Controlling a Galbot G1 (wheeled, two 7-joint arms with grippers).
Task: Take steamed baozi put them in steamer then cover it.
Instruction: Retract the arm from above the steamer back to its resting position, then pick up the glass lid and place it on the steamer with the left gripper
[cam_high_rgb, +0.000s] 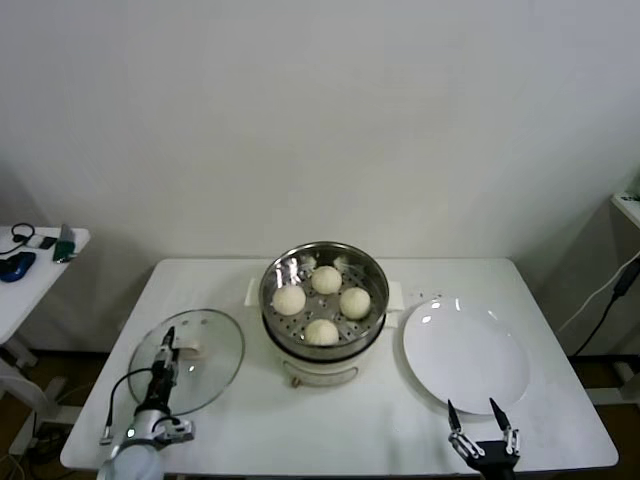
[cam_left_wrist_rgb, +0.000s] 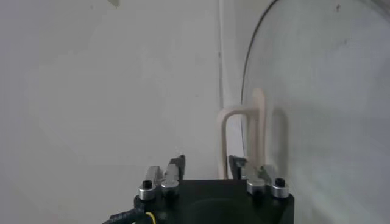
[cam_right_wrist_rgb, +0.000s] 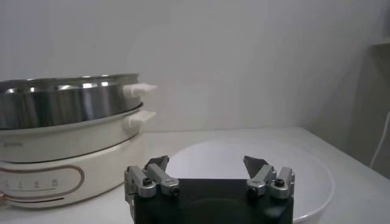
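Four cream-white baozi (cam_high_rgb: 321, 331) lie in the shiny steamer (cam_high_rgb: 372, 275), which sits on its cream cooker base (cam_high_rgb: 320, 372) at the table's centre. The glass cover (cam_high_rgb: 215, 360) lies flat on the table to the steamer's left. My left gripper (cam_high_rgb: 168, 345) is open just above the cover, at its cream bar handle (cam_high_rgb: 188, 350). In the left wrist view the handle (cam_left_wrist_rgb: 241, 137) stands just ahead of the open left gripper (cam_left_wrist_rgb: 206, 161), close to one finger. My right gripper (cam_high_rgb: 472, 412) is open and empty at the front edge of the white plate (cam_high_rgb: 465, 355).
The right wrist view shows the open right gripper (cam_right_wrist_rgb: 206, 163), the empty plate (cam_right_wrist_rgb: 304, 176) under it, and the steamer (cam_right_wrist_rgb: 67, 100) off to one side. A small side table (cam_high_rgb: 30, 265) with dark items stands at the far left.
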